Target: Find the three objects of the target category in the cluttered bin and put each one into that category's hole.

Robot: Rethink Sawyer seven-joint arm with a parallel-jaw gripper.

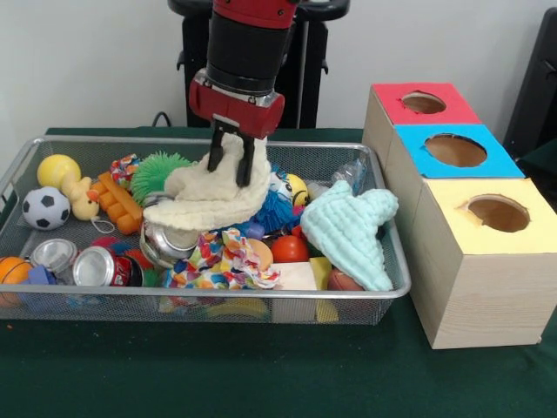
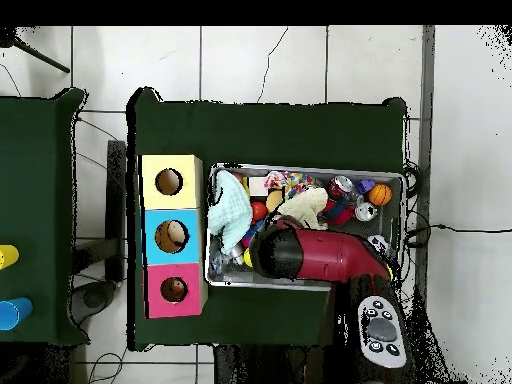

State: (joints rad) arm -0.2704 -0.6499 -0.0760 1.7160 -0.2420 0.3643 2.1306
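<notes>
Robotics lab, pedestal robot arm (image 1: pixel 248 52), green-clothed table (image 1: pixel 218 374), tiled floor (image 2: pixel 265 60)

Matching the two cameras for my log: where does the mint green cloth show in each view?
Front view: mint green cloth at the basket's right end, nearest the boxes.
Overhead view: it lies at the basket's left end.
Shared landmark: the yellow-topped box beside it.

The arm (image 1: pixel 246 43) is rocking a red-and-black cylinder look, with a boxy red block above black gripper (image 1: pixel 235 161) fingers.
</notes>
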